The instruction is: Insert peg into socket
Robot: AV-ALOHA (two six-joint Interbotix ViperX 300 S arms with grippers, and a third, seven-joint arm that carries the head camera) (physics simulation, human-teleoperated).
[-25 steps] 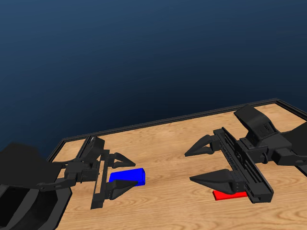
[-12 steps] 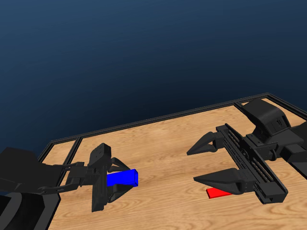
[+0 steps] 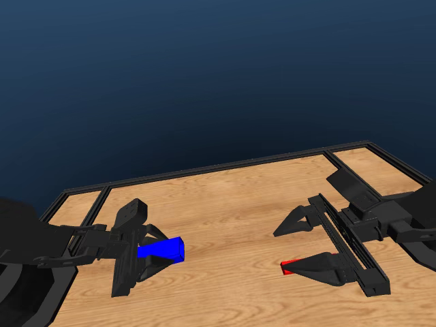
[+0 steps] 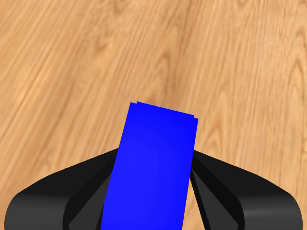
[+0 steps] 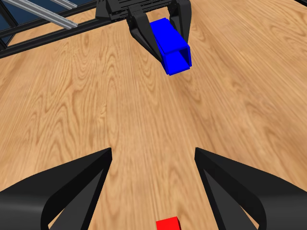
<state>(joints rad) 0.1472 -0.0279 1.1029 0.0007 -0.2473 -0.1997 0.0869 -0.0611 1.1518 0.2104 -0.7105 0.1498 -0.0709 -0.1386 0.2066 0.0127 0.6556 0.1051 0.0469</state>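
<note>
Standing over the wooden table, I see the left gripper at about eight o'clock on the tabletop, its two black jaws pinched on the socket, a bright-blue boxy block that sticks out past the fingertips toward three o'clock. In the left wrist view the socket fills the gap between the jaws, both inner faces pressed against its sides, with bare wood grain beyond it. From the right wrist view the same block shows its open, hollow end facing the other arm, and it appears to be held a little above the wood, only wood grain showing beneath it, though I cannot tell the clearance for sure. Over at about four o'clock the right gripper hangs low with its jaws spread wide apart, one fingertip toward the table's middle and the other nearer my side. The peg, a slim bright-red bar, lies flat on the table, mostly hidden under the nearer jaw so that only its end pokes out. In the right wrist view the peg sits between the two open jaws, touching neither. Peg and socket lie well apart, with a broad stretch of table between them.
</note>
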